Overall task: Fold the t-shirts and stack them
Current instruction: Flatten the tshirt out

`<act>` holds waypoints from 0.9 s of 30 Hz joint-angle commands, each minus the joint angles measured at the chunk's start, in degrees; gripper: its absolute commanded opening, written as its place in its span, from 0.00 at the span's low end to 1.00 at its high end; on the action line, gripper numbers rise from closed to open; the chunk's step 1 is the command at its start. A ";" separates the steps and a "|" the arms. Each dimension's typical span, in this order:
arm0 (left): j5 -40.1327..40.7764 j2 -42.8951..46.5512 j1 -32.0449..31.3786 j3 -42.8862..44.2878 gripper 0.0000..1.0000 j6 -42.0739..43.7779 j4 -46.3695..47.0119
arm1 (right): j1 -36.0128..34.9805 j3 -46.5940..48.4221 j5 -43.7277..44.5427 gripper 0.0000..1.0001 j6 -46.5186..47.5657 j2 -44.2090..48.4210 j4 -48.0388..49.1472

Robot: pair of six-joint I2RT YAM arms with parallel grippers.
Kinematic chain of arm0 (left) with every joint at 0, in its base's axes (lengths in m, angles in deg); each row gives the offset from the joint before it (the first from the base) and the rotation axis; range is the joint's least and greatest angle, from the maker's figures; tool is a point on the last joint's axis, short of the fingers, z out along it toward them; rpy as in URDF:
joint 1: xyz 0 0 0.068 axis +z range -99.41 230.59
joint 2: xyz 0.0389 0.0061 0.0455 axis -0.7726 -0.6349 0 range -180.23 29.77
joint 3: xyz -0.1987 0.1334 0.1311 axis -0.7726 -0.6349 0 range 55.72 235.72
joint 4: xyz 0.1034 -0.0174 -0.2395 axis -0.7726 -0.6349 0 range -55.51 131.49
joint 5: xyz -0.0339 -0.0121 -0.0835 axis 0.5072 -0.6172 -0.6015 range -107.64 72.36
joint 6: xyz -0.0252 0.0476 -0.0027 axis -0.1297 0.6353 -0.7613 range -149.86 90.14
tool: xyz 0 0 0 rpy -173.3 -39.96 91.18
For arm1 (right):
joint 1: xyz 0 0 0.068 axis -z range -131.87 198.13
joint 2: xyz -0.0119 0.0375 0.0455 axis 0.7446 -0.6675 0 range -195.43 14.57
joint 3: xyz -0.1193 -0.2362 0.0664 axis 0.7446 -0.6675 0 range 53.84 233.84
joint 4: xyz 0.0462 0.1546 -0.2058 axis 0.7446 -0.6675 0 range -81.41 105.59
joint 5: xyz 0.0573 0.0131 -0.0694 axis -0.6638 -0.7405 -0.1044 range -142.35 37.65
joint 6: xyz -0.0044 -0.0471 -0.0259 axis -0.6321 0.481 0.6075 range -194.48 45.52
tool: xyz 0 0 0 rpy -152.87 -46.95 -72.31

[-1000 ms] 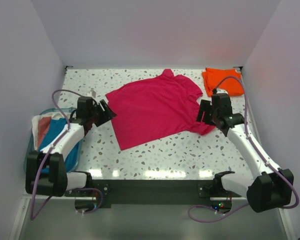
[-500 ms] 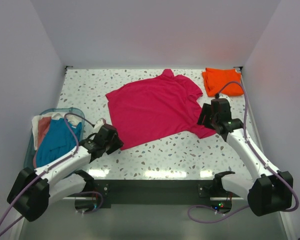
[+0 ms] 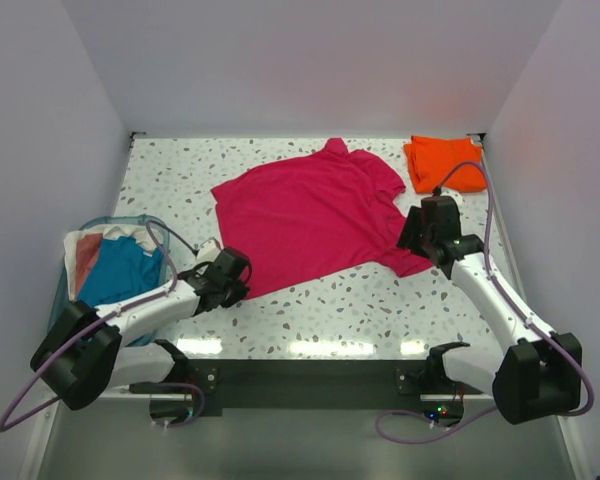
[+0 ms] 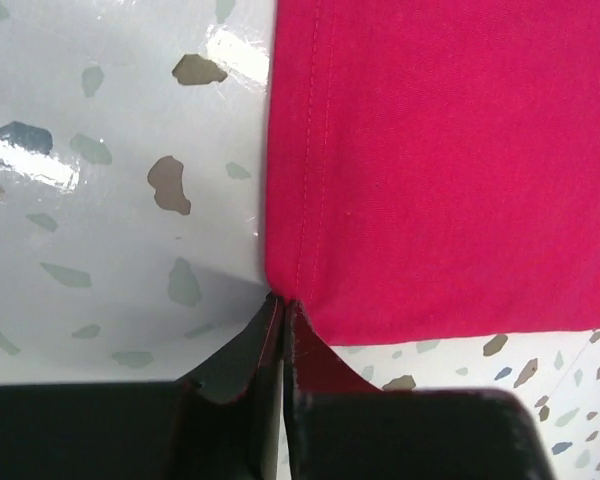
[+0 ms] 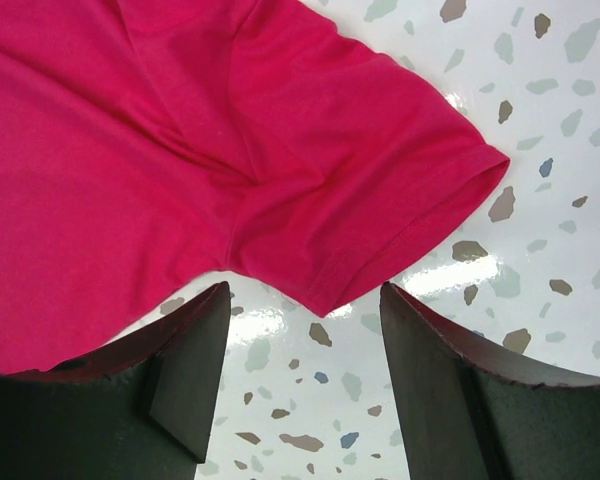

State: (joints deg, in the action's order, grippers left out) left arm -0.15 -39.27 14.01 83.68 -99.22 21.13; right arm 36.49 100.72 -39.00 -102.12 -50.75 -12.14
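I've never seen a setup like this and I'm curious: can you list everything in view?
pink t-shirt: one, magenta-pink, spread flat mid-table
orange t-shirt: one, bright orange, folded small in the far right corner
bin: one, clear bluish, at the table's left edge
clothes in the bin: a few, teal, white and peach, piled together
table: one, white with dark speckles
left arm: one, white and black, purple cable
right arm: one, white and black, purple cable
left gripper: one, black, fingers closed at the pink t-shirt's near left corner
right gripper: one, black, fingers apart over the pink t-shirt's right-side sleeve
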 commanded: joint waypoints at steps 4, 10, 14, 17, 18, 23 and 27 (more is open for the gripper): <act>4.47 1.88 2.29 3.32 0.00 3.87 -3.97 | 2.67 -1.25 2.22 0.65 -2.16 -2.00 1.54; 0.17 15.67 20.21 1.21 0.00 15.37 -4.77 | 4.43 -2.84 1.34 0.63 -3.47 -3.58 1.71; -1.93 15.25 27.42 2.44 0.00 19.52 -5.04 | 4.61 -4.94 -1.56 0.59 -4.79 -4.29 2.50; -4.13 13.32 29.63 2.53 0.00 21.28 -3.38 | 4.52 -7.58 -4.46 0.56 -5.32 -4.20 4.17; -4.66 12.88 29.98 2.53 0.00 21.72 -2.41 | 4.52 -9.24 -7.08 0.54 -5.84 -4.29 5.21; -6.95 11.20 31.92 2.18 0.00 22.87 -0.47 | 3.82 -14.61 -11.76 0.51 -8.13 -2.71 6.63; -8.00 10.50 33.32 2.27 0.00 23.75 0.58 | 3.55 -19.00 -12.02 0.51 -10.77 1.06 5.93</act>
State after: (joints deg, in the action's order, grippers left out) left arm -6.81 -28.43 46.14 84.80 -78.00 18.79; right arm 40.33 83.91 -48.99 -109.53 -53.00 -7.70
